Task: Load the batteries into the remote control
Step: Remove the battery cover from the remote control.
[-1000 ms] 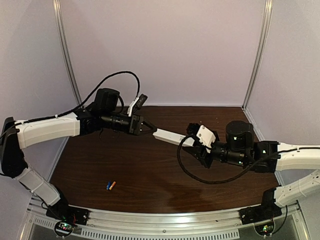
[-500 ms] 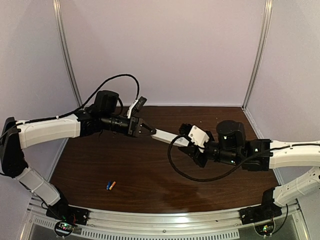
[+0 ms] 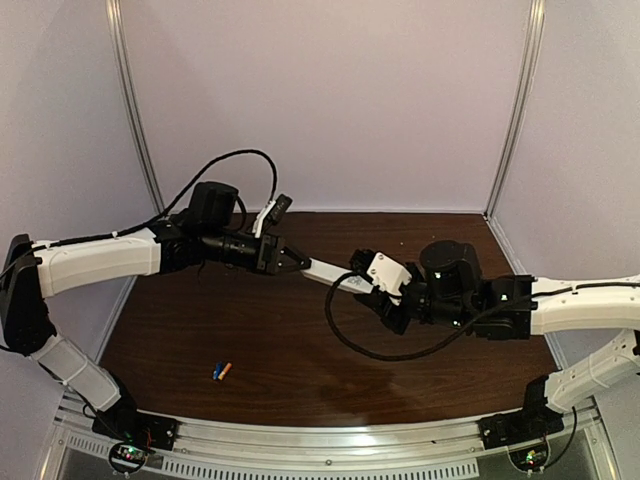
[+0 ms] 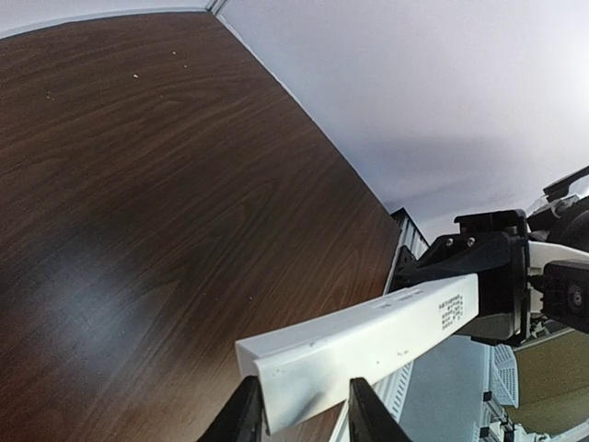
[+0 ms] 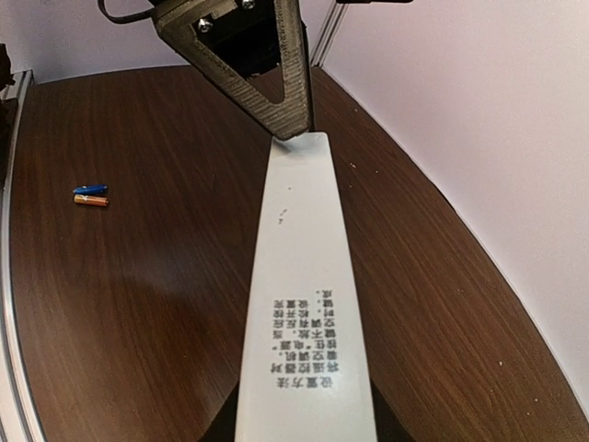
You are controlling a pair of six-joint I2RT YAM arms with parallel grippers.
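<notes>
The remote control [image 3: 326,270], a slim white bar, hangs in the air between my two grippers above the brown table [image 3: 300,350]. My left gripper [image 3: 298,260] has one end between its fingers, which are part open and do not squeeze it. My right gripper [image 3: 362,288] is shut on the other end, with printed text showing just ahead of its fingers [image 5: 306,424]. The batteries [image 3: 221,371], one blue [image 5: 89,189] and one orange [image 5: 91,201], lie side by side on the table near the front left, far from both grippers.
Pale walls with metal corner posts [image 3: 510,120] close the table in at the back and sides. A metal rail [image 3: 320,440] runs along the near edge. A black cable [image 3: 350,340] loops below the right wrist.
My right arm has moved left toward the left gripper, carrying the remote with it. The span of remote showing between the two grippers has shortened. The batteries have not moved.
</notes>
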